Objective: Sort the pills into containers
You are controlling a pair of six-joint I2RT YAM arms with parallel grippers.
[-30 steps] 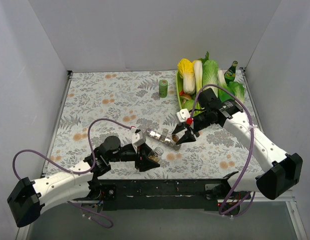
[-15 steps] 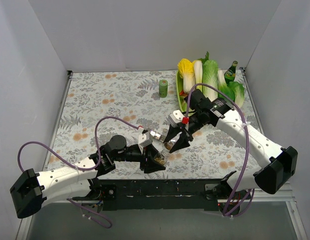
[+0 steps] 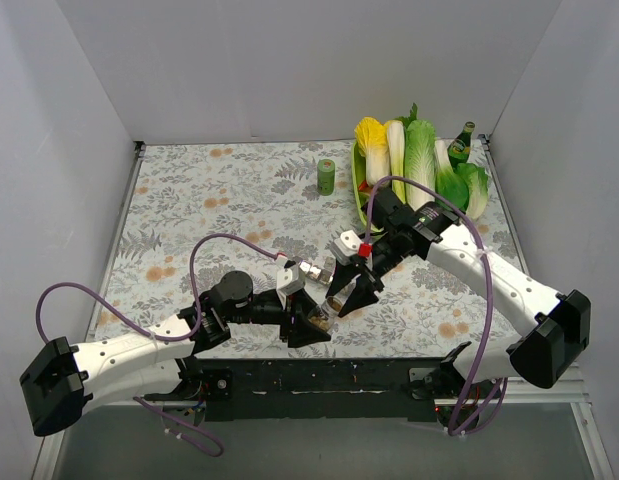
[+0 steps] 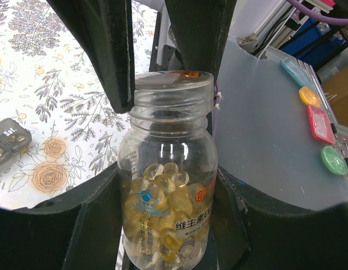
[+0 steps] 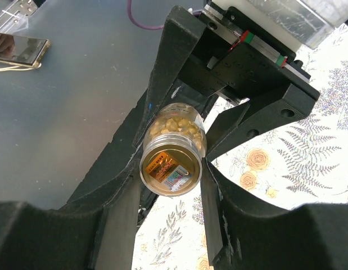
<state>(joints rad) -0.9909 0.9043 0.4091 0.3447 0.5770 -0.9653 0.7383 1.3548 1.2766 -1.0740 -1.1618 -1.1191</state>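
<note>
Floral tablecloth (image 3: 209,200) covered the bench under both arms. The left gripper (image 3: 310,322) was clenched across the belly of a clear pill bottle (image 4: 168,197), whose mouth pointed away from its wrist. The right gripper (image 3: 347,296) straddled the bottle's neck; whether it was pinching could not be told. The weekly pill organiser (image 4: 8,140) lay on the cloth, off to the left of the left gripper in its wrist view and apart from its fingers. The bottle looked light, stiff and slick, best held at the belly or the ridged neck. Its yellow softgels (image 4: 162,183) would probably slide and spill fast once tipped.
</note>
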